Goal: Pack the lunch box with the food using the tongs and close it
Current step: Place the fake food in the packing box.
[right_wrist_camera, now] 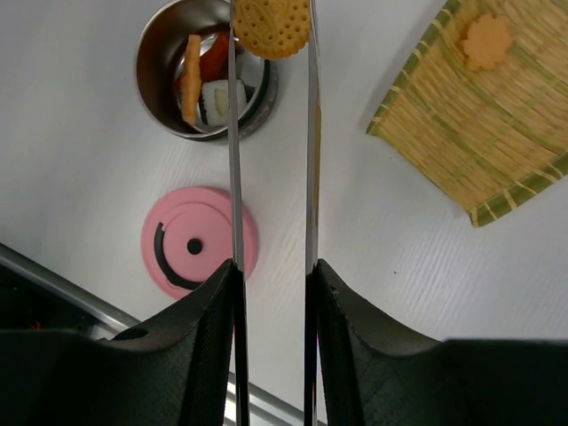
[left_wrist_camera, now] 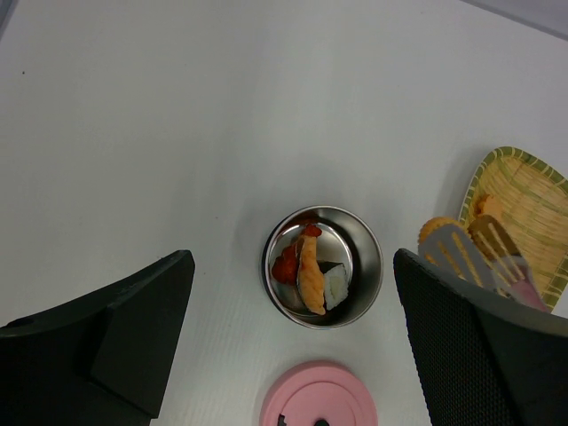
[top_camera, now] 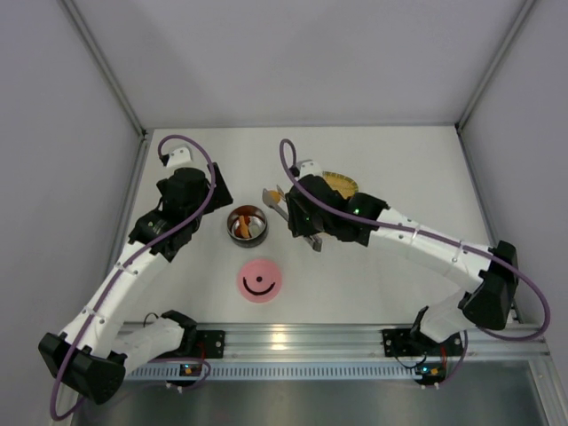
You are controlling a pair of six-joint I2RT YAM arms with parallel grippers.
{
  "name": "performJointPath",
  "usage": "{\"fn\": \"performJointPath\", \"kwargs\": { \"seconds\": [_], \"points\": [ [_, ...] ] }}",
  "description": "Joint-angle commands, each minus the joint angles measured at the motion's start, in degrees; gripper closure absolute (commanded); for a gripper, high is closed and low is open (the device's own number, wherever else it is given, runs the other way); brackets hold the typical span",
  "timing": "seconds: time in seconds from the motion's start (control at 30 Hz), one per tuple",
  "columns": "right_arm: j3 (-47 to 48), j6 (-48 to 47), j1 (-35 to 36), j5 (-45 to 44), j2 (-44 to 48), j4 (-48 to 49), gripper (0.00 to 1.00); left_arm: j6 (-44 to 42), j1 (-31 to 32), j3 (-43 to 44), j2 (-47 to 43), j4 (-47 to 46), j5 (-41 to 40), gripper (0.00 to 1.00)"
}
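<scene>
The lunch box [top_camera: 247, 224] [left_wrist_camera: 348, 232] [right_wrist_camera: 155, 67], a round steel bowl, holds an orange piece [left_wrist_camera: 311, 280], a dark red piece [left_wrist_camera: 286, 264] and a dark-and-white roll [left_wrist_camera: 335, 286]. Its pink lid [top_camera: 259, 280] [left_wrist_camera: 319, 395] [right_wrist_camera: 200, 240] lies flat on the table just in front of it. My right gripper [top_camera: 306, 222] [right_wrist_camera: 271, 266] is shut on the tongs [top_camera: 273, 200] [left_wrist_camera: 470, 253] [right_wrist_camera: 232, 133]. The tong tips pinch a round orange cracker [right_wrist_camera: 271, 27] by the bowl's rim. My left gripper [top_camera: 200, 191] [left_wrist_camera: 291, 266] stands open and empty, left of the bowl.
A yellow woven tray [top_camera: 342, 185] [left_wrist_camera: 524, 222] [right_wrist_camera: 479, 133] sits right of the bowl with one orange flower-shaped piece [right_wrist_camera: 486, 40] on it. Grey walls close in the table at the left, back and right. A metal rail runs along the near edge.
</scene>
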State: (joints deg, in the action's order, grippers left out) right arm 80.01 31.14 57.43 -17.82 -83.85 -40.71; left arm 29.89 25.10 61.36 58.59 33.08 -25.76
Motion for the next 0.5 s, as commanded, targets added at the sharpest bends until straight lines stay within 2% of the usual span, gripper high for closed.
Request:
{"fn": "performJointPath", "kwargs": {
  "seconds": [0.0,0.47],
  "points": [
    [4.10,0.94,3.03,-0.19,-3.15,1.07,0.68,-0.45,-0.32,0.25,-1.02,-2.14,-0.26,0.01],
    [7.88,1.39,7.61,1.04,-11.33,2.83,0.64,-0.45,-0.23,0.16,-1.19,-1.88,-0.43,0.01]
  ]
}}
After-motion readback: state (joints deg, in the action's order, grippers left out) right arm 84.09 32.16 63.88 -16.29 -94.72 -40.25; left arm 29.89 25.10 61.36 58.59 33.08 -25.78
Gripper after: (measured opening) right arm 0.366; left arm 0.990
